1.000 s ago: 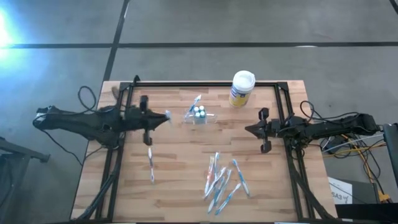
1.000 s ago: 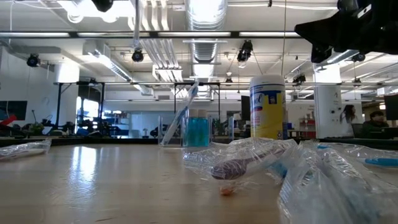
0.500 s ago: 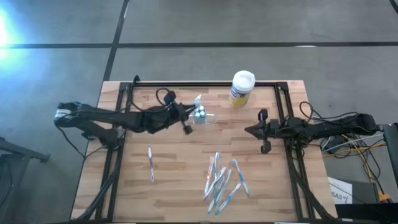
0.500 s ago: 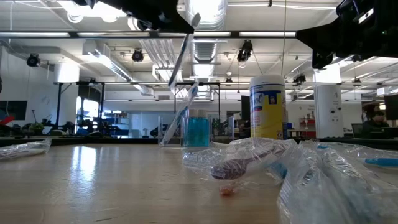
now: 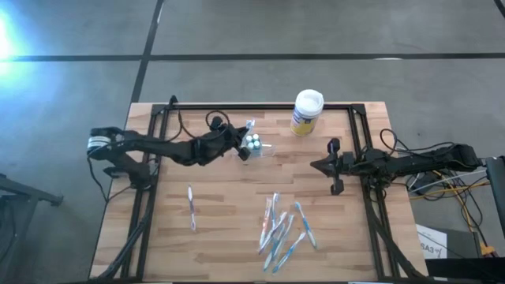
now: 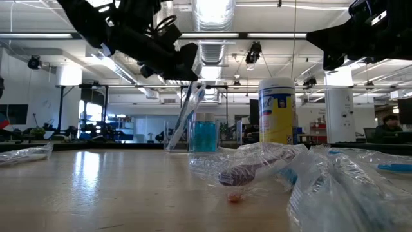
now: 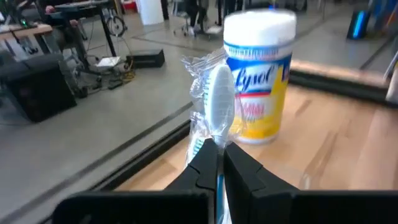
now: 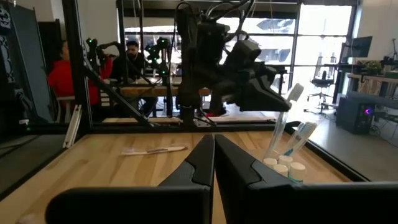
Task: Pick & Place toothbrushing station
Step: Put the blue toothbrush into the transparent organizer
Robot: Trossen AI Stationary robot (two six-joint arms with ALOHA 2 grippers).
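The see-through holder [image 5: 257, 147] stands at the table's far middle with a toothbrush leaning in it; it also shows in the low view [image 6: 205, 134] and the right wrist view [image 8: 283, 167]. My left gripper [image 5: 242, 151] is just left of the holder and above it [image 6: 187, 69], shut on a plastic-wrapped toothbrush [image 7: 217, 106]. My right gripper [image 5: 332, 167] hangs shut and empty over the table's right side. My left gripper pinches the wrapped toothbrush between its two fingers just below the brush head [image 7: 216, 144]. The fingers slant down from the table's left. The white head sticks out past the fingertips. The handle [image 8: 278, 134] hangs slanting down to the holder; whether its end is inside, I cannot tell.
A yellow-and-blue canister with a white lid [image 5: 306, 112] stands right of the holder at the far edge. Several wrapped toothbrushes [image 5: 282, 229] lie in a heap at the near middle, and one more [image 5: 192, 207] lies near left. A black frame [image 5: 260, 106] borders the table.
My left gripper has gone toward the table's right, from the left side to the holder, carrying the wrapped toothbrush. In the last half second it has come down, so the brush's lower end now reaches the holder. My right gripper has kept still.
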